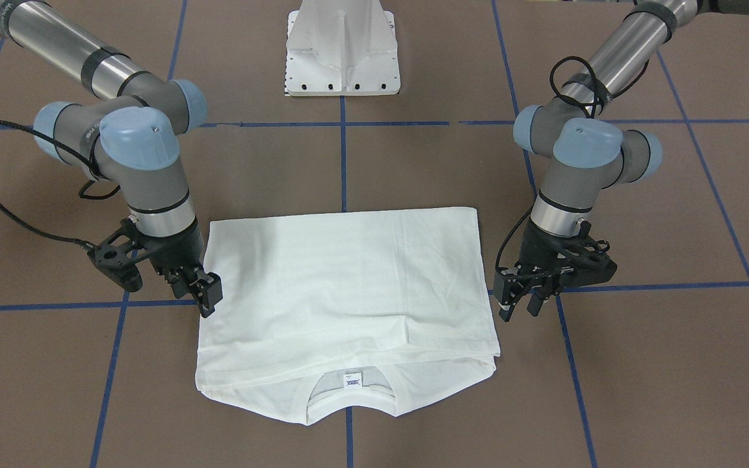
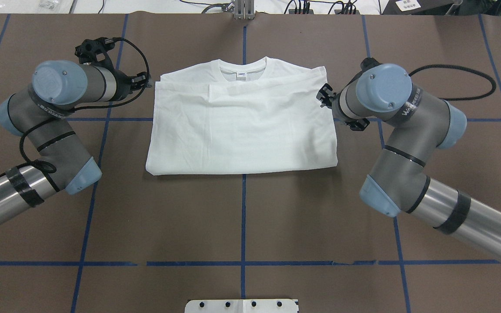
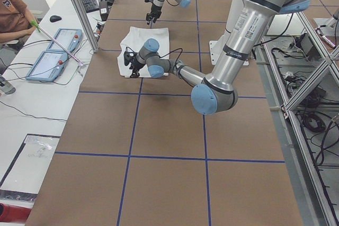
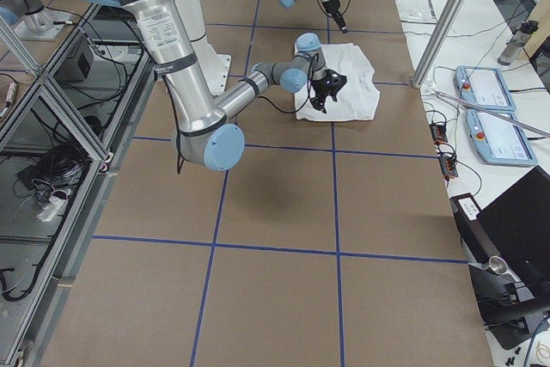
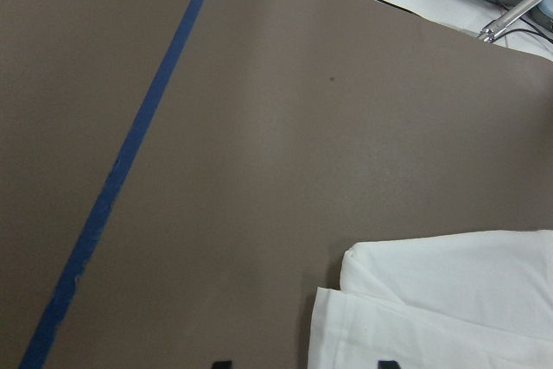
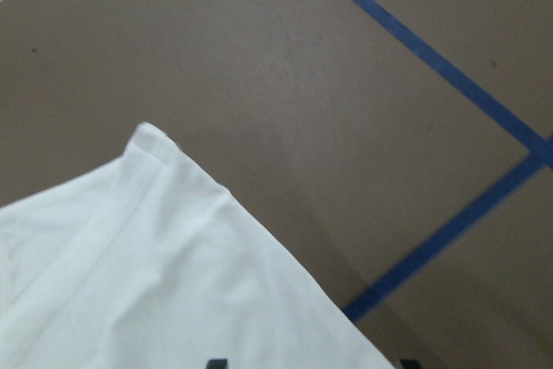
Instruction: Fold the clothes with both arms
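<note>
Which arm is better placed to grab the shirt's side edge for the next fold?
Right, narrowly. The right claw hangs open over the side edge of the shirt, cloth filling most of its gap in the wrist view. The left claw, also open, stands just off the opposite edge.

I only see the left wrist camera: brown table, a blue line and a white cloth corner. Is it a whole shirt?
Observer: Yes, a white T-shirt, folded into a rectangle, with its collar showing along one long edge.
Operator: Where's the other arm?
Observer: The right gripper hangs open at the shirt's opposite side edge, holding nothing.
Operator: Is anyone watching?
Observer: Yes, a person sits at the edge of the exterior left view.
</note>
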Action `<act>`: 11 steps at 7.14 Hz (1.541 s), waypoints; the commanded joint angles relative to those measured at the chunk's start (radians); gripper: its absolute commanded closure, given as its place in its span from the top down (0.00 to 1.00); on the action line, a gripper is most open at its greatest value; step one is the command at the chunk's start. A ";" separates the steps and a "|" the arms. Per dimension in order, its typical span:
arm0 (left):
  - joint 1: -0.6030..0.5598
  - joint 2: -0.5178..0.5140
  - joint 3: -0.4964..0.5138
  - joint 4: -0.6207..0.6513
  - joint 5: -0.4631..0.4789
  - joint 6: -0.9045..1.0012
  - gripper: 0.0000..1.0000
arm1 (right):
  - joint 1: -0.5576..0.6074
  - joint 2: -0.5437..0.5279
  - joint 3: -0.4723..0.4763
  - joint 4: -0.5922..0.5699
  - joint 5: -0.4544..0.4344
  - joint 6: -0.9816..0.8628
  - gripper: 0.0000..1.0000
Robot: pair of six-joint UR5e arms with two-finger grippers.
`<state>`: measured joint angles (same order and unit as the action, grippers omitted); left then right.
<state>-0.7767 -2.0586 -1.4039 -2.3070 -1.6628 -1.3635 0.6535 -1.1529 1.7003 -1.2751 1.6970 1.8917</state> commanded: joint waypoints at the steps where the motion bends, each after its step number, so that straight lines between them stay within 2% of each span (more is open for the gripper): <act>1: 0.000 0.000 -0.001 0.001 0.001 0.001 0.65 | -0.124 -0.108 0.113 0.002 -0.075 0.159 0.78; 5: 0.000 0.002 -0.001 0.005 0.008 0.001 0.65 | -0.149 -0.099 0.066 0.003 -0.102 0.179 0.77; 6: 0.000 0.002 -0.001 0.005 0.008 0.001 0.65 | -0.147 -0.094 0.064 0.003 -0.108 0.181 0.67; 7: 0.000 0.002 -0.001 0.005 0.008 0.001 0.65 | -0.146 -0.099 0.074 0.003 -0.108 0.184 0.01; 10: 0.000 0.002 -0.001 0.005 0.006 0.001 0.65 | -0.144 -0.105 0.090 0.003 -0.106 0.175 0.00; 11: 0.000 0.000 -0.003 0.005 0.006 0.000 0.65 | -0.141 -0.132 0.164 -0.012 -0.097 0.176 0.00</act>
<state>-0.7762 -2.0573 -1.4056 -2.3021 -1.6561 -1.3626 0.5091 -1.2624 1.8056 -1.2752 1.5928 2.0685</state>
